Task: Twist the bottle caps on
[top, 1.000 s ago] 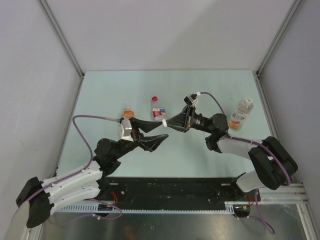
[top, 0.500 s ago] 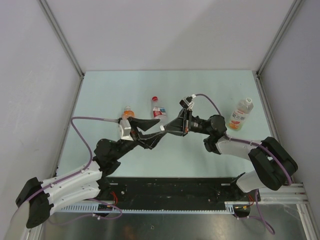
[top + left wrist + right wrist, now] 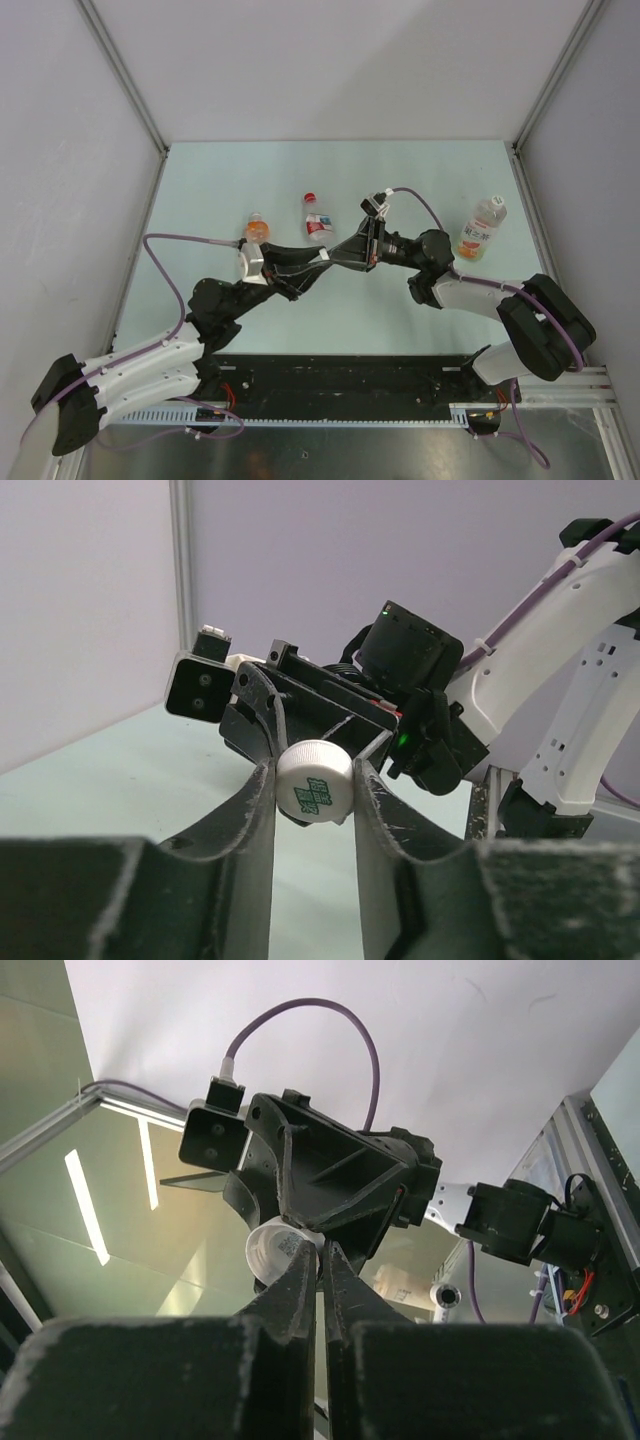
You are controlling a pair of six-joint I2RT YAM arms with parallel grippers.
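Now | round white plastic cap (image 3: 314, 786) | gripped by scuffed left pincer (image 3: 312, 768)

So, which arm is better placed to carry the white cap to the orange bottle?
Left, probably. The left pincer grips the white cap, and the orange bottle stands close beside that arm. The right pincer, also at the cap, is farther away.

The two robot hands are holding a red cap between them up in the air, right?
Not quite. The cap between the left hand and the right hand is white with green print, not red. The left wrist view shows it clearly. The rest is right: both hands meet on it in the air.
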